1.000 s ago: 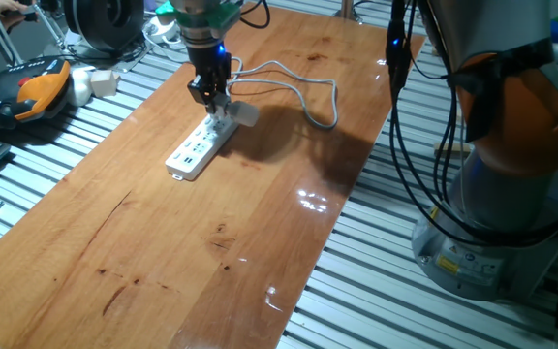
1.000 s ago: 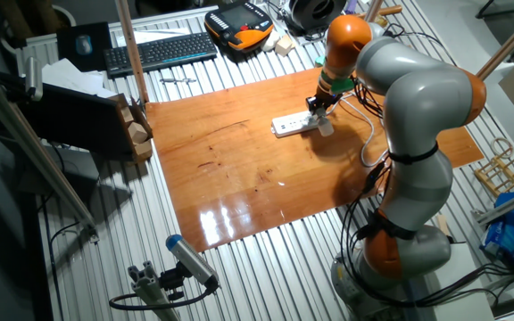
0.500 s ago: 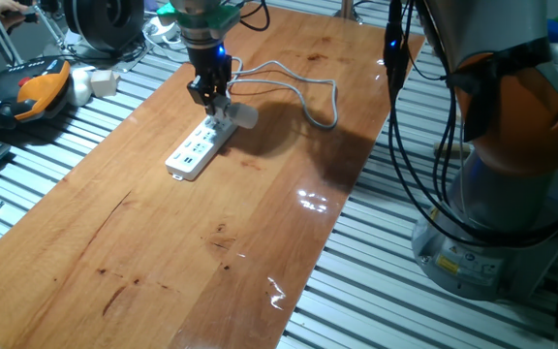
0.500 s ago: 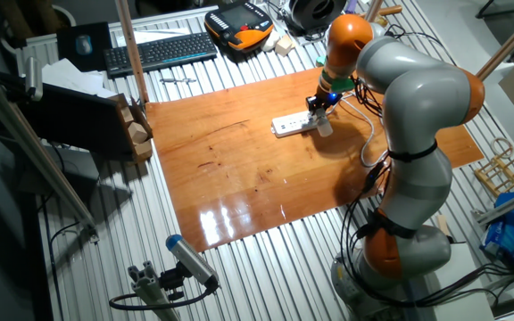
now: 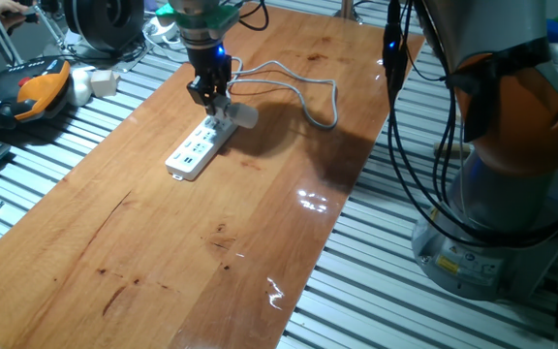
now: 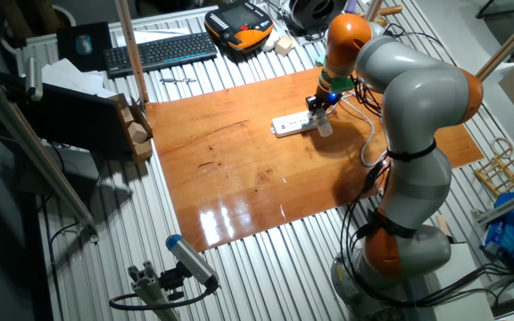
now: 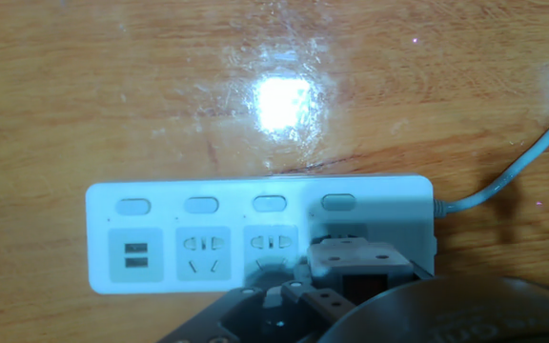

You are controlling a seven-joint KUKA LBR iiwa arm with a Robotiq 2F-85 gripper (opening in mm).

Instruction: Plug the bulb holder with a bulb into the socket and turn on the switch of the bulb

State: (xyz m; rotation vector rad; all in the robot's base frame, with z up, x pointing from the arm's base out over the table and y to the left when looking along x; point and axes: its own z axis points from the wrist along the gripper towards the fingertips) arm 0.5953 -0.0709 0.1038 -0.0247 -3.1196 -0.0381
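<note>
Hand view: fingers (image 7: 336,276) clamped on bulb holder (image 7: 355,255) at socket (image 7: 255,233); bulb (image 5: 243,115) shows only in fixed views

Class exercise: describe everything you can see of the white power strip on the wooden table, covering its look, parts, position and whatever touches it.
The power strip is a long, flat, white bar that looks like plastic, lying flat on the wooden table. The hand view shows a row of four oval buttons above a USB panel and outlets. A grey-white cord leaves one end and loops across the table. At that cord end, the claw hangs over the last outlet, with the bulb holder and the bulb there.
</note>
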